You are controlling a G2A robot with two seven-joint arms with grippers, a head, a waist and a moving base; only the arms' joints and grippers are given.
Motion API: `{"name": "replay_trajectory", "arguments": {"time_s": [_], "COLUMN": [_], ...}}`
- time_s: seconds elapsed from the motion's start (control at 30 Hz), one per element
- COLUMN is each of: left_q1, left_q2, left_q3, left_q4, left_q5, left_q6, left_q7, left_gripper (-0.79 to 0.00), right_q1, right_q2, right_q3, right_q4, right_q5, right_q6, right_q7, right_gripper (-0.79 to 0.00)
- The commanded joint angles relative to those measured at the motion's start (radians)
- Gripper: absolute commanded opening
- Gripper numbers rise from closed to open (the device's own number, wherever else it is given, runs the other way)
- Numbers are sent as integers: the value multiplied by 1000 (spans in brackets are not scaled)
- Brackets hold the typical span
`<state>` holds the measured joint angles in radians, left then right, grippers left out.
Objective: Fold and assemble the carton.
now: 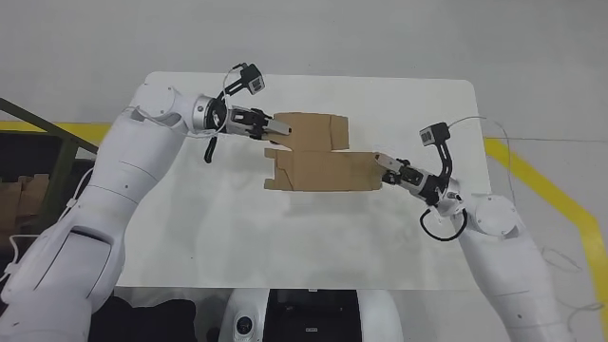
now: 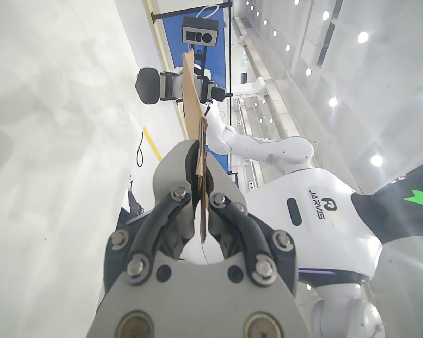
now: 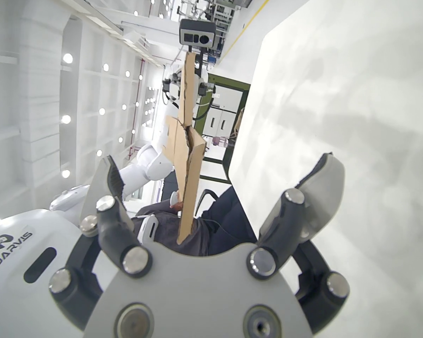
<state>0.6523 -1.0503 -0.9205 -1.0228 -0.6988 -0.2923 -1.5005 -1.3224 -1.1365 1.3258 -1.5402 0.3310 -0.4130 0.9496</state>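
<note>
Flattened brown carton [image 1: 313, 157] over the middle of the white table [image 1: 190, 237], with stepped panels and notched flaps at the left and right ends. Shadow on the tabletop just beside the carton's near edge.

Left gripper [image 1: 282, 130] at the carton's far left corner, reaching in from the left side of the table. In the left wrist view, left gripper [image 2: 199, 149] pressed together on the cardboard, with the layered edge of the carton [image 2: 192, 89] pinched between both pads. Sheet seen edge-on there, running straight away from the wrist.

Right gripper [image 1: 380, 163] at the carton's right end, level with the lower panel. In the right wrist view, right gripper [image 3: 216, 161] spread wide. Edge of the carton [image 3: 188, 163] between the fingers, closer to one finger [image 3: 109, 177] than to the other [image 3: 324, 170], with no visible contact on either pad.
</note>
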Motion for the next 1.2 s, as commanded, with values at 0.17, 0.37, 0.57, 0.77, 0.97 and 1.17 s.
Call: {"name": "replay_trajectory", "arguments": {"time_s": [0.17,0.37,0.57,0.77,0.97,1.17], "left_q1": [35,42,41,36,30,26], "left_q2": [-2,-2,-10,-18,-26,-32], "left_q3": [0,-6,2,14,20,26], "left_q4": [-14,-11,-17,-18,-9,-11], "left_q5": [25,65,63,66,75,95], "left_q6": [-26,-36,-32,-31,-30,-29], "left_q7": [17,47,42,27,42,51], "left_gripper": [-785,-785,-785,-785,-785,-785], "right_q1": [24,48,63,72,77,88], "right_q2": [10,13,12,13,16,17], "right_q3": [-5,-33,-52,-60,-69,-83], "right_q4": [4,24,53,73,76,94], "right_q5": [-24,15,44,60,74,76], "right_q6": [31,12,-12,-36,-44,-42], "right_q7": [97,195,204,211,230,231], "right_gripper": [0,0,-400,-422,-483,-526]}}
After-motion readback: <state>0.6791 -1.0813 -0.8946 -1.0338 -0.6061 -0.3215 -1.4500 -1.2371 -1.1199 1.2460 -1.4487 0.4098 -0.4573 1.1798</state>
